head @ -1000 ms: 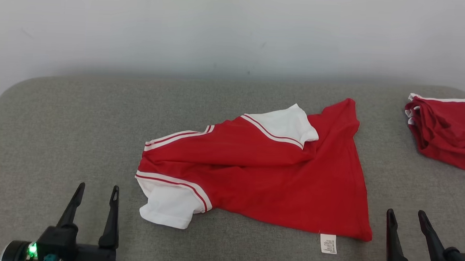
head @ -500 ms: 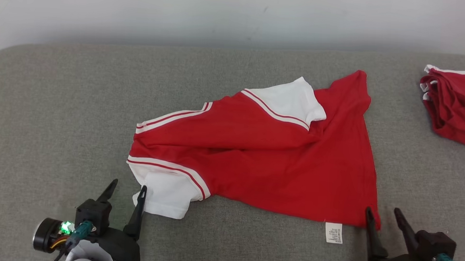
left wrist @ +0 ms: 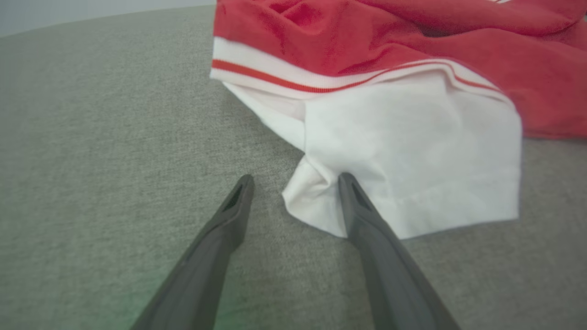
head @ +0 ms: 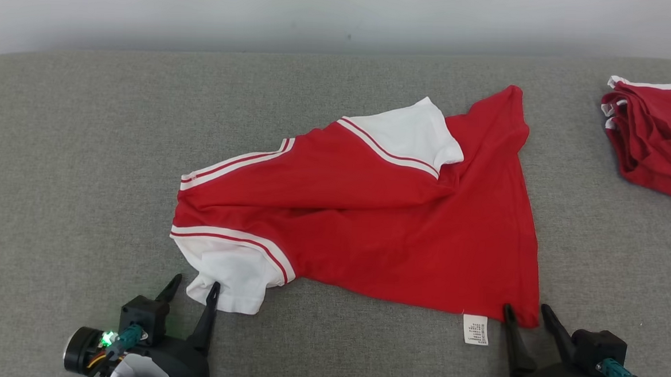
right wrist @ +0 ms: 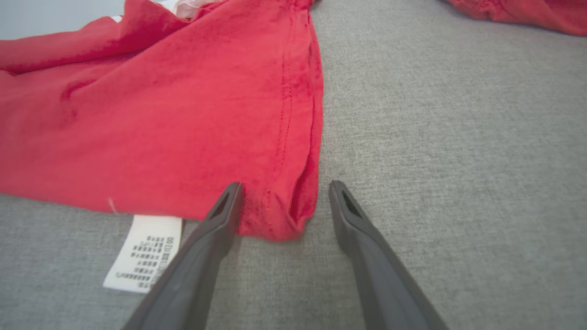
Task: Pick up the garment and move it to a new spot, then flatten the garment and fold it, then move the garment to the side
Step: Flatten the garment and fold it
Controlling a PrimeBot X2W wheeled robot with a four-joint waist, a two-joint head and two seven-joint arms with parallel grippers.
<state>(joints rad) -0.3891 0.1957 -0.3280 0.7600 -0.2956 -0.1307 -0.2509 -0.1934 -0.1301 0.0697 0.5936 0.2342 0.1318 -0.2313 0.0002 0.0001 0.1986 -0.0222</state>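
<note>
I see the garment [head: 368,224] lying in the middle of the grey fabric-covered desk [head: 72,169], a red short-sleeved shirt spread loosely and rumpled, with folds running across its body. Both sleeves are white, each joined to the red by white bands with a thin red stripe. The near sleeve [head: 233,275] lies at the shirt's lower left with its corner crumpled; the far sleeve [head: 407,135] is folded over the top of the red cloth. A white care label [head: 475,330] pokes out from under the bottom hem onto the desk.

My left tool [head: 195,282] stands open at the near sleeve, and in the left wrist view the sleeve's crumpled corner sits between its fingers. My right tool [head: 526,307] is open too, its fingers either side of the hem's red corner, just right of the label. I cannot tell whether either tool touches the cloth.

A second pile of red cloth with white trim [head: 654,142] lies at the far right, well apart from the shirt
</note>
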